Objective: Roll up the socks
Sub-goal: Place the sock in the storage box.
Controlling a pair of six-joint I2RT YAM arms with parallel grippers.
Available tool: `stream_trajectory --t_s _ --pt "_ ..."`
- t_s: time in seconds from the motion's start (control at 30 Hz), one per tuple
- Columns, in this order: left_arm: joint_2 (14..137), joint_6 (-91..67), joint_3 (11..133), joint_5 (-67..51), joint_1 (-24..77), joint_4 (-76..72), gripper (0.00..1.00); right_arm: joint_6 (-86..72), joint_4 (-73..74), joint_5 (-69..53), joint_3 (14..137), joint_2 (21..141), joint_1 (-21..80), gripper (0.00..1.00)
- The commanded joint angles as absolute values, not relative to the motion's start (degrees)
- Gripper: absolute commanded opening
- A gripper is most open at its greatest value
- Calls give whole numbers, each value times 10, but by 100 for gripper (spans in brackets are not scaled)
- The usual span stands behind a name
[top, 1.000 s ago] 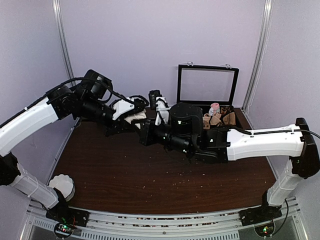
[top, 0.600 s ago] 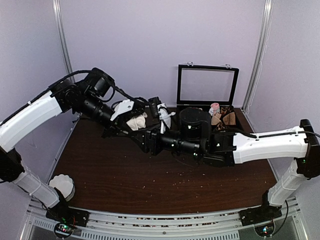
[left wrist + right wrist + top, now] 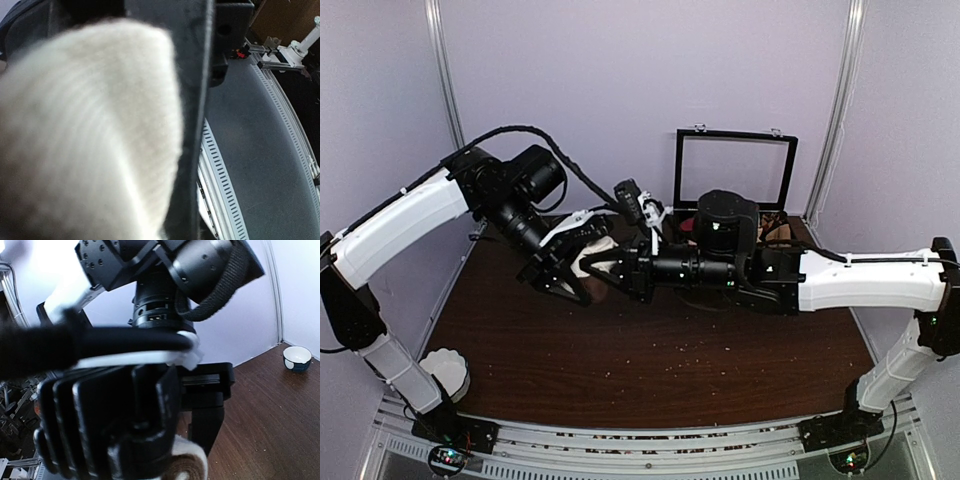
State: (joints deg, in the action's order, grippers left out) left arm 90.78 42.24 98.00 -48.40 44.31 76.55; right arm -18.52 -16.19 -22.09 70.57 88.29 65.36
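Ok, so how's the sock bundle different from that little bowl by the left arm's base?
The socks are soft cream-and-tan fabric in a bundle; the bowl is round, rigid-looking and white. The socks sit in the left gripper over the middle of the table; the bowl stands alone at its near left corner. Both are small and pale.

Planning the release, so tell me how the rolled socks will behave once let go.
The socks bulge softly, ribbed, between the left fingers: probably light and squashy. Layered roll edges in the right wrist view suggest they may unroll.
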Motion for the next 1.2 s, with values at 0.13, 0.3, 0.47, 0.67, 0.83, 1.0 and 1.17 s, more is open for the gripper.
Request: stream_trajectory --t_s 0.13,0.3,0.47,0.67,0.83,1.0,1.17 --pt "915 303 953 -272 373 656 98 -158 -29 -61 640 783 548 0" --pt "900 298 902 -205 300 624 98 -92 117 121 622 741 413 0" --pt "872 307 850 -182 252 596 98 -54 162 164 617 772 277 0" --pt "856 283 818 -195 198 557 98 -60 186 170 661 872 179 0" --pt "843 256 807 -232 105 520 98 -68 192 168 704 942 140 0" --pt "851 263 817 -241 63 529 98 -70 183 147 730 973 111 0" --pt "849 264 812 -235 53 522 98 -76 182 123 743 1004 80 0"
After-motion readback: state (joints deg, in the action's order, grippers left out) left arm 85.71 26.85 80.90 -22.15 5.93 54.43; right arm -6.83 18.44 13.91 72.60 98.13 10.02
